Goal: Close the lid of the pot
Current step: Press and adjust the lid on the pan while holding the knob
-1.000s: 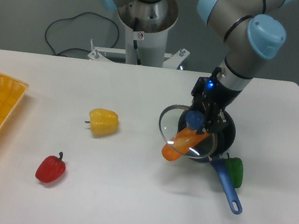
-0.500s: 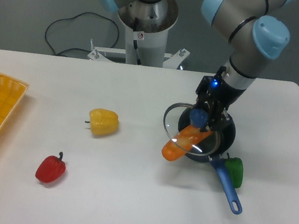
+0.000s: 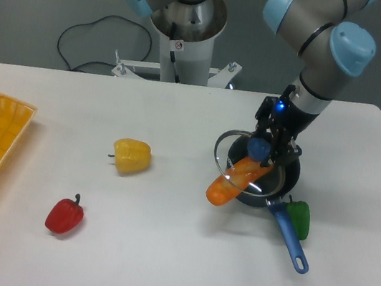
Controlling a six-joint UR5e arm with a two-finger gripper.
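Orange carrot point(image 3: 231, 181) sticks out over the rim of the pot point(image 3: 280, 180), so your lid point(image 3: 248, 165), pinched by its knob in the gripper point(image 3: 259, 149) just above, may sit tilted or slide off.

No legible text — sticker unreadable
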